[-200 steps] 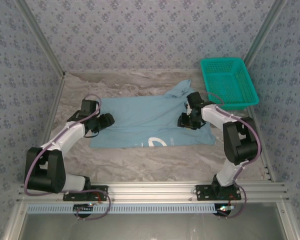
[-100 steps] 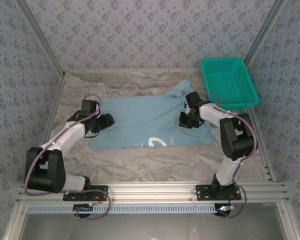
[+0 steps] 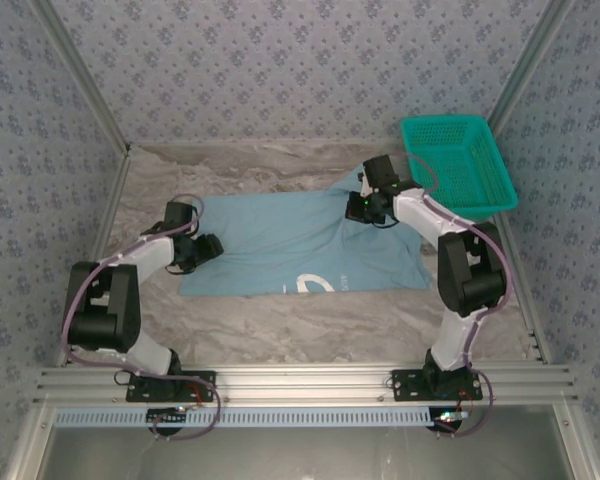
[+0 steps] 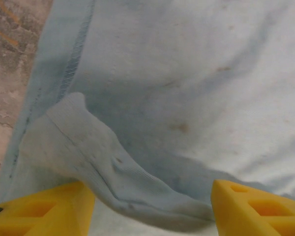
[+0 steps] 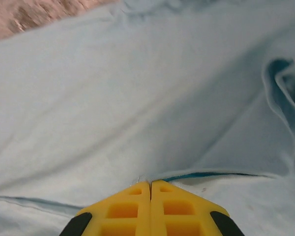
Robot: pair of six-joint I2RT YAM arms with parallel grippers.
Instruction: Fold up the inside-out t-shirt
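The marbled grey-brown table (image 3: 280, 330) is viewed from high above its near edge, facing 12 o'clock, with the soft light-blue cotton t-shirt (image 3: 280, 235) at centre. Both wrist views are held very close over that shirt, with yellow plastic fingertips (image 4: 39, 211) at 6 o'clock. Its 9 o'clock edge is covered by the left view, its 1 o'clock corner by the right.

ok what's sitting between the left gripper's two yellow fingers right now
a raised fold of the soft light-blue cotton t-shirt lies between the left gripper's yellow fingers, which stand apart; the left wrist view shows it
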